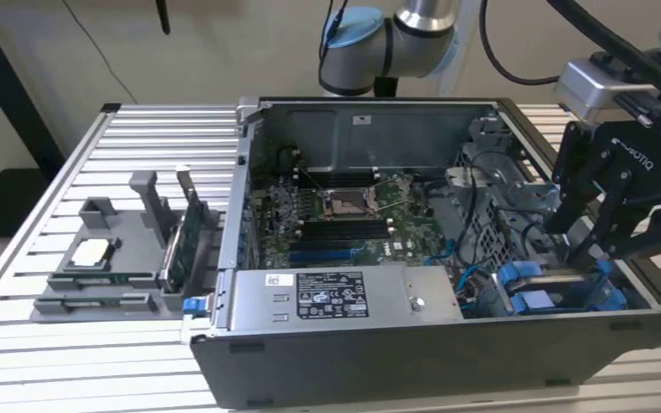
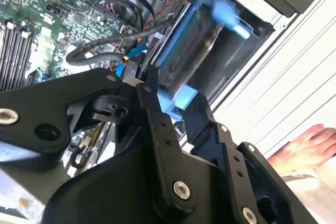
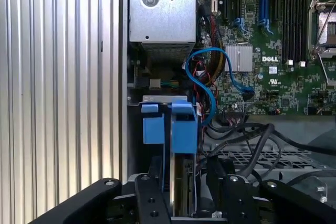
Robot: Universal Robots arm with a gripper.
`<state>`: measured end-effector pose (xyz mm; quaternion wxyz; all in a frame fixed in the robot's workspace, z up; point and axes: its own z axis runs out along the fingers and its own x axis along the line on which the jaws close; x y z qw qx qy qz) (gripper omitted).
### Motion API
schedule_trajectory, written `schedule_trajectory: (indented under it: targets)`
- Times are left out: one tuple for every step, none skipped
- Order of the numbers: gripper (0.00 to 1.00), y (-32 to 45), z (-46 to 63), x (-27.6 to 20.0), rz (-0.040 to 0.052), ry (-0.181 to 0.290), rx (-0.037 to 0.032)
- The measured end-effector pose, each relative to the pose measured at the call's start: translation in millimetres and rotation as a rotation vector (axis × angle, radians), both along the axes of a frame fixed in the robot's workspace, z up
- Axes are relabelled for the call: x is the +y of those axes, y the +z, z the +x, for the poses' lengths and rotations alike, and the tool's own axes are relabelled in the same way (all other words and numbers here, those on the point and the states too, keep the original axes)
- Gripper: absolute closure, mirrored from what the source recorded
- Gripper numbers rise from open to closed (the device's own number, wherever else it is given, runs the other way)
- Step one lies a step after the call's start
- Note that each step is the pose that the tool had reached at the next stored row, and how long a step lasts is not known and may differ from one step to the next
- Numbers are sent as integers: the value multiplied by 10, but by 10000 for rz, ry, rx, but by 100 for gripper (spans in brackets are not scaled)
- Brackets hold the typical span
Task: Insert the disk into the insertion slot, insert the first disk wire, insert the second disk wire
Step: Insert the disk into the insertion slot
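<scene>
Inside the open computer case point(image 1: 342, 344), my gripper point(image 1: 612, 245) hovered over the drive cage point(image 1: 560, 297), fingers point(image 3: 152, 203) part open above the disk point(image 3: 181, 182) in its blue carrier, standing partway down the insertion slot point(image 3: 157, 100) beside another blue-fronted carrier point(image 3: 152, 127); seating apparently unfinished, both disk wires seemingly unconnected.

We see a black-and-white printed label point(image 1: 328, 297) on the grey power supply box point(image 1: 423, 303), lower middle of the exterior view, its print too small to read. White lettering point(image 1: 635, 155) marks the pincer point(image 1: 595, 249) at the right. More white lettering stands on the motherboard point(image 3: 273, 85) in the first wrist view.
</scene>
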<state>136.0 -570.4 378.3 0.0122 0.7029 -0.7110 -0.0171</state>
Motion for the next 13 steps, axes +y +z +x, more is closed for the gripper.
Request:
schedule_trajectory:
  targets:
    - [53, 5, 0, 0, -2, -1, 0]
    - [53, 10, 0, 0, -1, -1, 0]
    - [53, 19, 0, 0, -3, 0, 0]
    - [53, 30, 0, 1, -4, -1, 0]
    - [53, 42, 0, 1, -2, -1, 0]
    - [53, 52, 0, 2, -2, -1, 0]
    - [53, 65, 0, 4, -3, 0, 0]
    - [53, 79, 0, 6, -1, 0, 0]
    - [53, 97, 0, 8, -3, 0, 0]
    - [53, 116, -1, 10, -3, 0, 0]
    - [53, 131, -1, 12, -1, 0, 0]
    - [53, 144, -3, 15, -2, 0, 0]
    - [53, 157, -5, 19, -3, -1, 0]
